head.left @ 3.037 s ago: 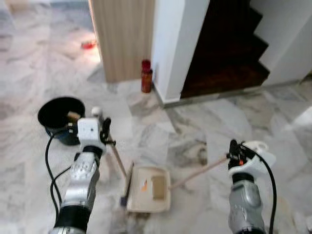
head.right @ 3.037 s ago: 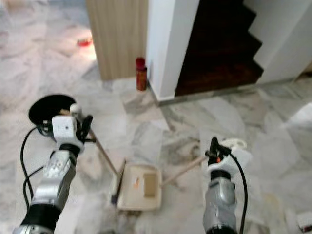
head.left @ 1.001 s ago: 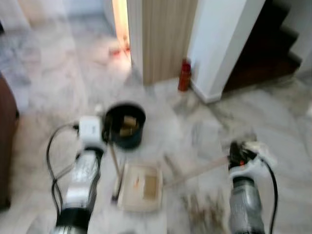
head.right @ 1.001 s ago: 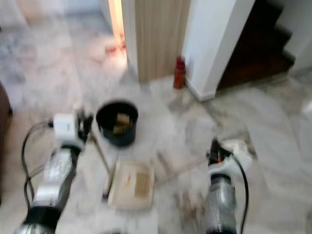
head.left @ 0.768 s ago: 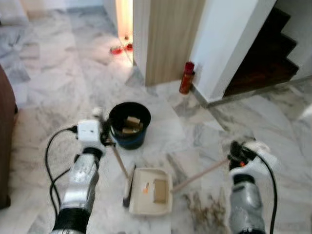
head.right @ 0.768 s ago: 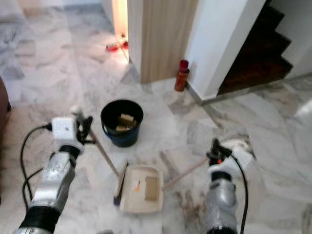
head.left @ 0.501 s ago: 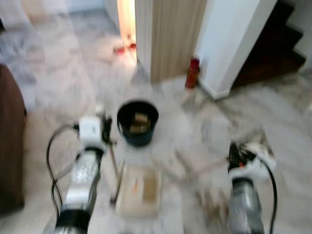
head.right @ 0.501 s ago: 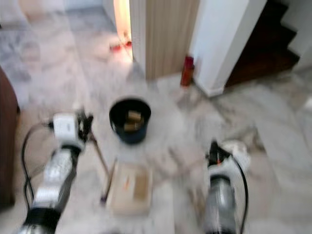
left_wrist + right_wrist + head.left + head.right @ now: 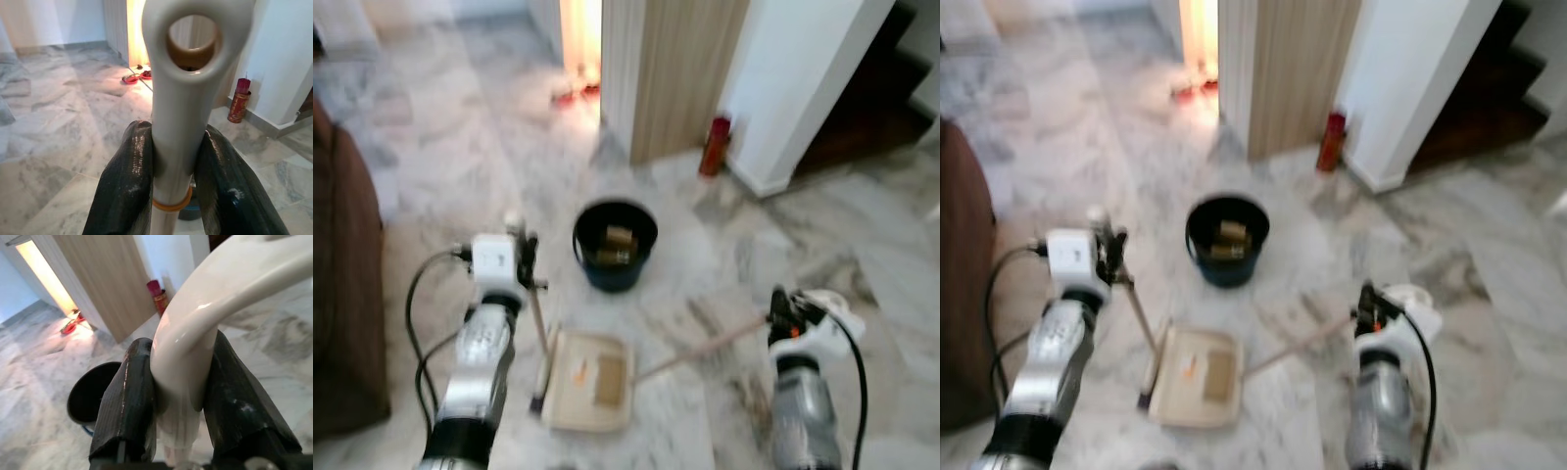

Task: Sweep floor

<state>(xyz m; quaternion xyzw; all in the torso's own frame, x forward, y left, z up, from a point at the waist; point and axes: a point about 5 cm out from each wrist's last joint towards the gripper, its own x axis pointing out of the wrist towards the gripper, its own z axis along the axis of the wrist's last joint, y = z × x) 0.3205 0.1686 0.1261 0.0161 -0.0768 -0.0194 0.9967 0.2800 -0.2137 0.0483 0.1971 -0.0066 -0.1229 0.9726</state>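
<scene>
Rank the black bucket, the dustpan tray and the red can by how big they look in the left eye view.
1. Dustpan tray and black bucket: they look much alike in size. The tray lies nearer the camera and the picture is blurred, so I won't rank them.
2. Red can: clearly smallest, though it also stands farthest away, by the white wall.

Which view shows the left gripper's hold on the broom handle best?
The left wrist view: both black fingers press the white broom handle from either side, sharp and close. The eye views show the left gripper small and blurred, with the stick running down to the dustpan.
</scene>
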